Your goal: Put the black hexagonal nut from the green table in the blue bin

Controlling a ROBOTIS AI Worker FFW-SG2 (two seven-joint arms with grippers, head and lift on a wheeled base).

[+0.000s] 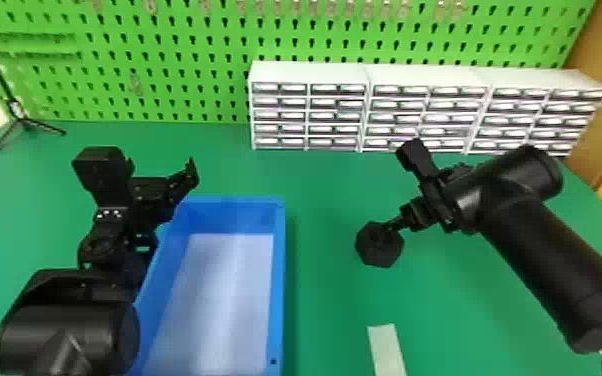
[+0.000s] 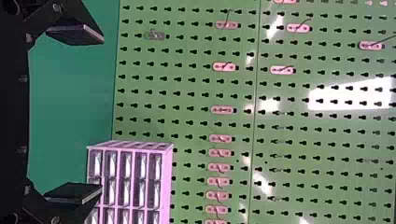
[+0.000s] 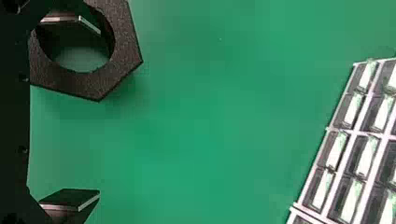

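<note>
Our right gripper gapes at the nut, off the right edge of the blue bin; our left gripper gapes by its far-left corner.

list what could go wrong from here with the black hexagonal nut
The right gripper is open, one finger showing through the hole of the nut, so the nut may slip off. The left gripper stands by the far left corner of the blue plastic bin; the arms might bump there.

The black hexagonal nut looks matt and finely grained, the blue bin smooth, faintly glossy plastic.
</note>
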